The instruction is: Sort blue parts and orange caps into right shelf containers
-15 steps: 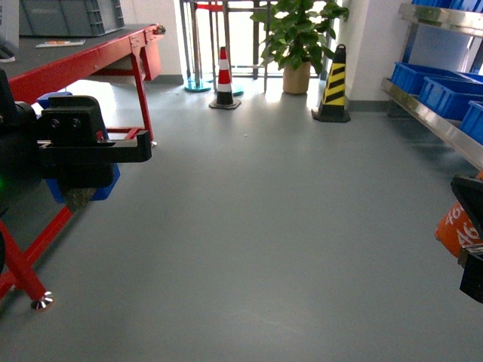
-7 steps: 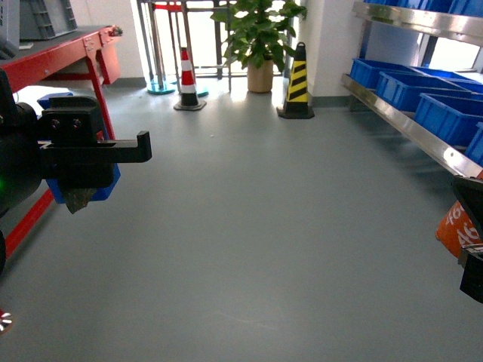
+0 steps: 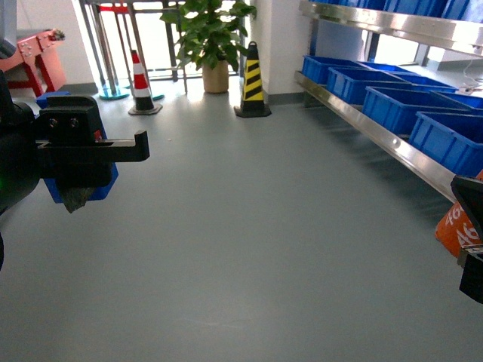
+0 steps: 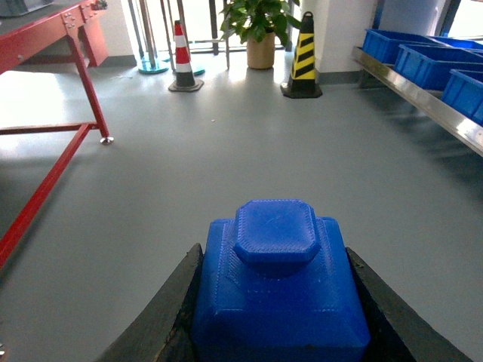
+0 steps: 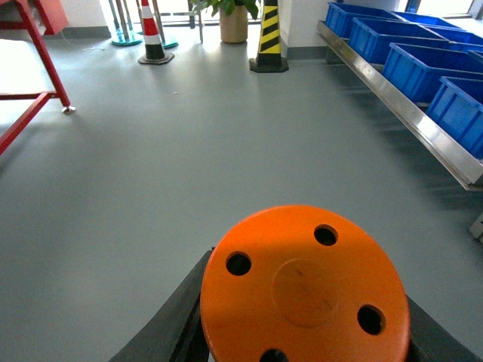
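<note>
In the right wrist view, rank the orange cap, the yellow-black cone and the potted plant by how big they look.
1. orange cap, inflated by nearness
2. yellow-black cone
3. potted plant, cropped, so its rank is unsure

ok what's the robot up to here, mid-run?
It is carrying two parts across the grey floor. The left gripper is shut on a bright-blue blocky plastic part, and the right gripper is shut on a short orange cylindrical cap with holes in its flat top. The large blue plastic crates sit on the steel shelf ahead to the right. Nothing is dropped off yet.
</note>
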Available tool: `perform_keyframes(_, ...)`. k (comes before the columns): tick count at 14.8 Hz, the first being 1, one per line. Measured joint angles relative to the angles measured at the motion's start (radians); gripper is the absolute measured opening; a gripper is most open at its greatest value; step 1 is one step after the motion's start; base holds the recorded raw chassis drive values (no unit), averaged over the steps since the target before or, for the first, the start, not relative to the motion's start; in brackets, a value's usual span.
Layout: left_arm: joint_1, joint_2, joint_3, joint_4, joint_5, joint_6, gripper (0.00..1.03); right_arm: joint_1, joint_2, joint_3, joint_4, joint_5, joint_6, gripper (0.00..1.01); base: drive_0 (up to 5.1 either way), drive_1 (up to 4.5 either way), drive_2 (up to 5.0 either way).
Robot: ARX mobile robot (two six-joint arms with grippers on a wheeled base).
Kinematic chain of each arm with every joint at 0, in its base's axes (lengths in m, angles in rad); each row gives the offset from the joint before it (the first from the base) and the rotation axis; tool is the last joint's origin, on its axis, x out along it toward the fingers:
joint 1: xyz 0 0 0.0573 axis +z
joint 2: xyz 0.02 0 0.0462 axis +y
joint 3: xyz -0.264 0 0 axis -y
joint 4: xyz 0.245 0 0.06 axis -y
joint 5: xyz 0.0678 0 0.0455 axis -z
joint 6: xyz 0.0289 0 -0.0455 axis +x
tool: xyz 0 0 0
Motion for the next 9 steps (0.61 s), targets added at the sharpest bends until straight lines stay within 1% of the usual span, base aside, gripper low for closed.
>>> perform_keyframes(9, 0.000, 0.000, 0.000, 0.000, 0.000, 0.000, 0.40, 0.000, 0.000, 0.000, 0.000, 0.000, 0.000, 0.44, -1.6, -1.57, -1.6)
